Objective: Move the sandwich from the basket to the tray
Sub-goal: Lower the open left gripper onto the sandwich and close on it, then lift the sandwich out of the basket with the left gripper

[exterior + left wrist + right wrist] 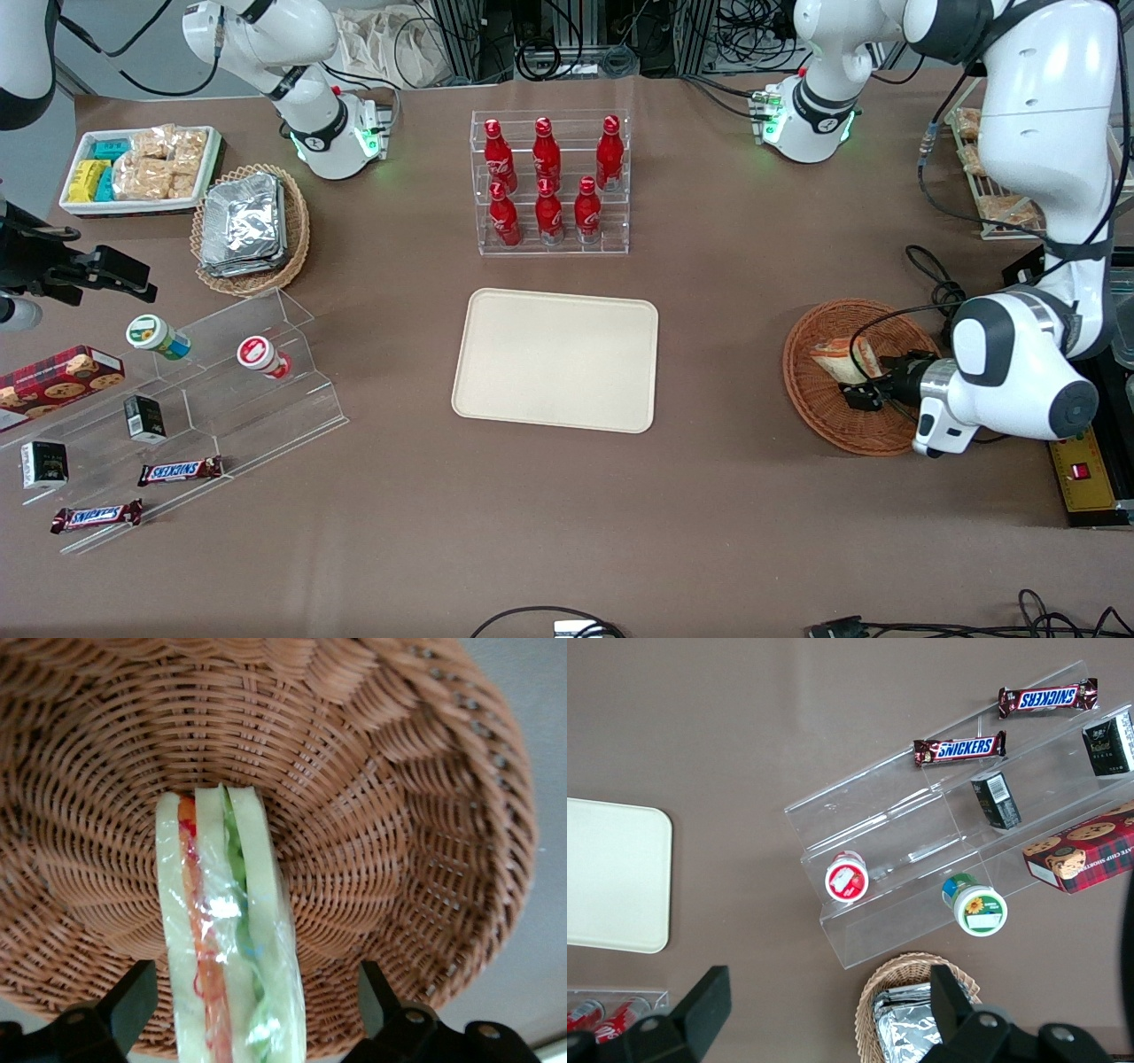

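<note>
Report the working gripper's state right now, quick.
Gripper: open, jaws spread on either side of the sandwich in the basket, not yet closed on it.

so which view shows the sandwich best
The left wrist view: the sandwich is in its lower middle, wrap and filling layers plain, lying in the basket between the open gripper fingers. The front view shows it small, partly hidden by the gripper. The right wrist view does not show it.
</note>
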